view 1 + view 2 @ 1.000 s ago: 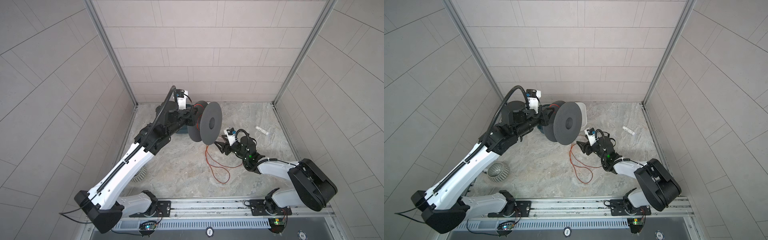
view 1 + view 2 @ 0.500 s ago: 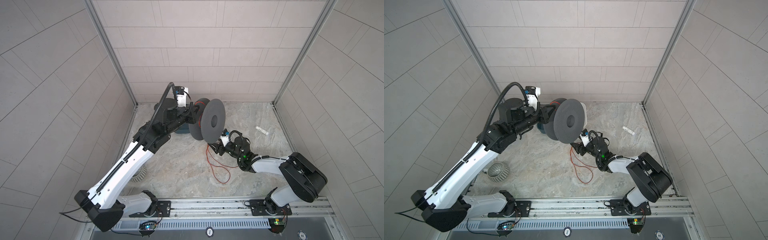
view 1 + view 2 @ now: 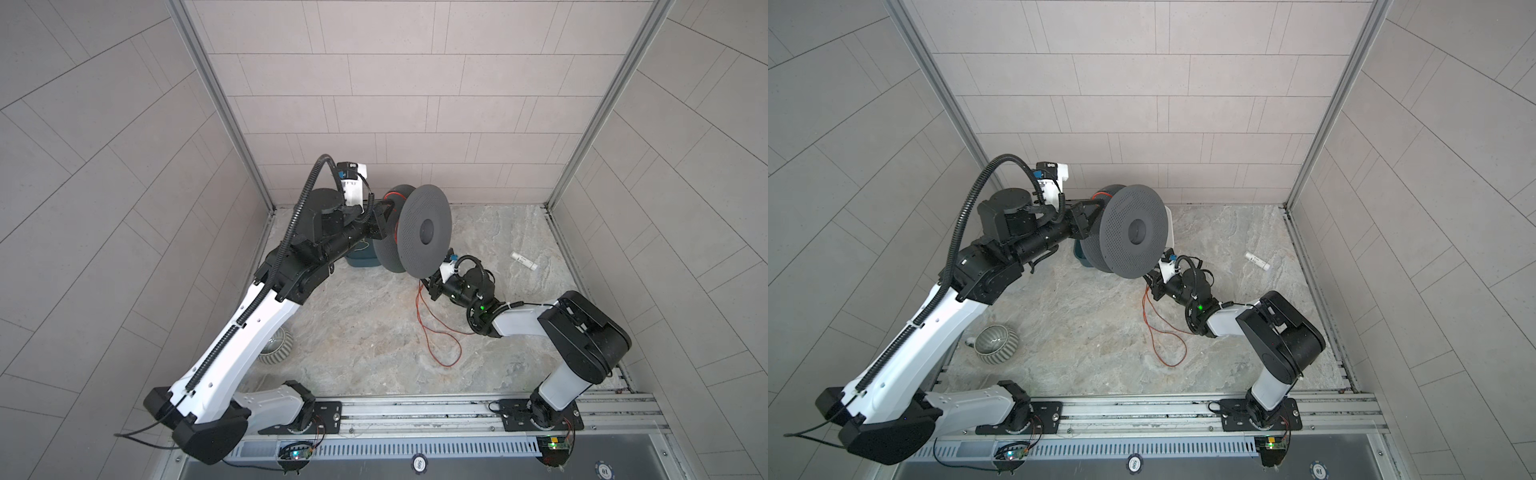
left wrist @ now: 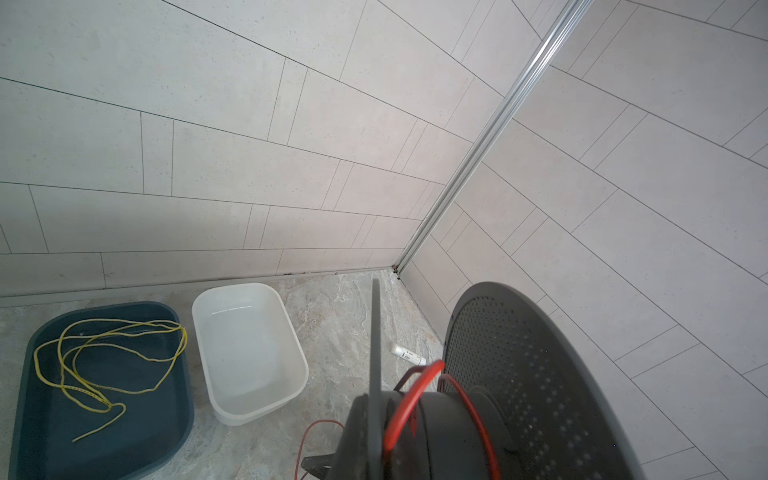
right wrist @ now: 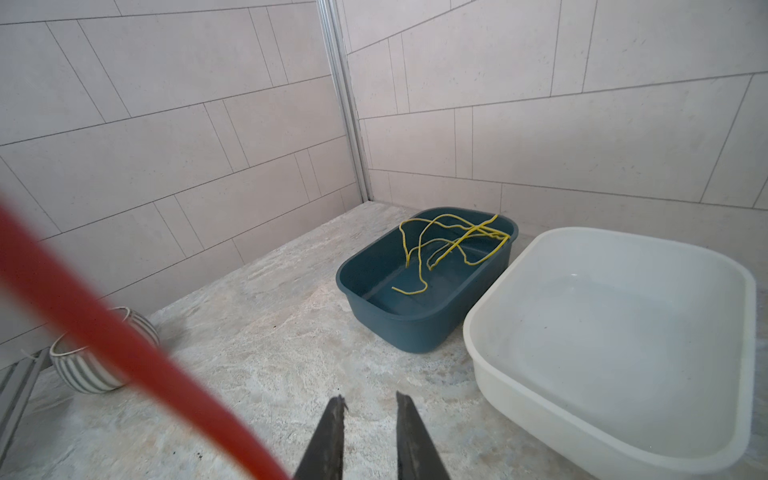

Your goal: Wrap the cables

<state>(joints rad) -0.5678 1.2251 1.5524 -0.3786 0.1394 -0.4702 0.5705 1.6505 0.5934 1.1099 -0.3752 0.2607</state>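
Left gripper (image 3: pixel 384 220) clamps perforated spool (image 3: pixel 415 249); thin looped cable (image 5: pixel 124 345).

You have a red-orange cable (image 5: pixel 124 349), a dark grey spool (image 3: pixel 428 228) dotted with small holes, a yellow wire (image 5: pixel 457 241) in a dark teal tub (image 5: pixel 415 328), a plain white tub (image 5: pixel 519 395), a grey-and-white striped bowl (image 5: pixel 83 370), and a surface (image 5: pixel 270 332) marbled in grey and beige.

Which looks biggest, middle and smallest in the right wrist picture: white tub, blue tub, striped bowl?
1. white tub, though it sits nearest the camera, so it may not truly beat the blue one.
2. blue tub.
3. striped bowl, clearly the smallest.
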